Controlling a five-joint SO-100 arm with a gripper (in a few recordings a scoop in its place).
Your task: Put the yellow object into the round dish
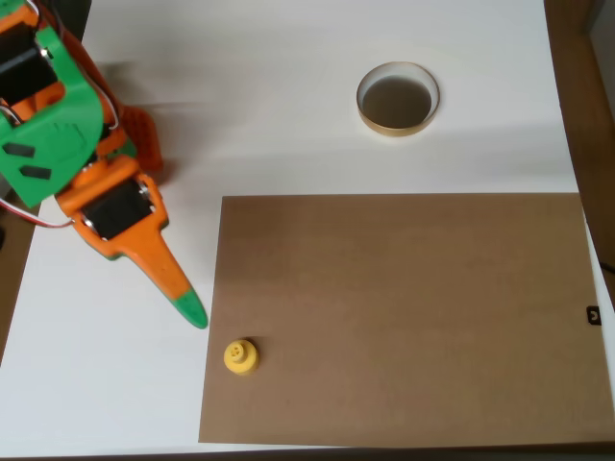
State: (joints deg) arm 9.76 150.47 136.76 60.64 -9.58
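The yellow object is a small round piece with a knob on top. It stands on the left edge of the brown mat, near the front. The round dish, pale-rimmed with a dark inside, sits on the white table at the back, beyond the mat. My orange gripper with a green tip points down-right from the left side. Its tip is a short way up and left of the yellow object, not touching it. The fingers are open, though lined up so that only one shows, with nothing between them.
A large brown mat covers the right and front of the white table. The green and orange arm body fills the back left corner. A dark floor strip runs along the right edge.
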